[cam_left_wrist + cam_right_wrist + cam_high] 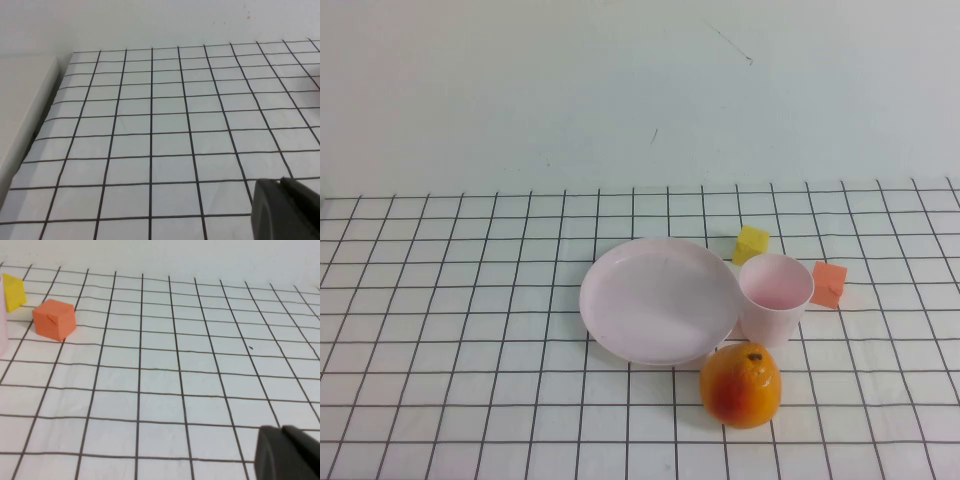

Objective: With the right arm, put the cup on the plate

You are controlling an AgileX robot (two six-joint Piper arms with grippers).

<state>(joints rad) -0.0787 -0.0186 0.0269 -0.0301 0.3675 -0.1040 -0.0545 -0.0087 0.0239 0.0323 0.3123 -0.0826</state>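
Observation:
The pale pink cup (pixel 776 297) stands upright on the gridded cloth, touching the right rim of the pale pink plate (pixel 660 298). A sliver of the cup's side (pixel 2 325) shows at the edge of the right wrist view. Neither arm shows in the high view. My right gripper (pixel 282 430) is shut and empty, over bare cloth, well away from the cup. My left gripper (pixel 280 182) is shut and empty over bare cloth, with the plate's edge at the right of its view.
An orange fruit (pixel 741 385) sits just in front of the cup. A yellow cube (pixel 752 244) lies behind the cup and an orange cube (pixel 828 284) to its right; both show in the right wrist view (pixel 13 291), (pixel 54 319). A white wall backs the table.

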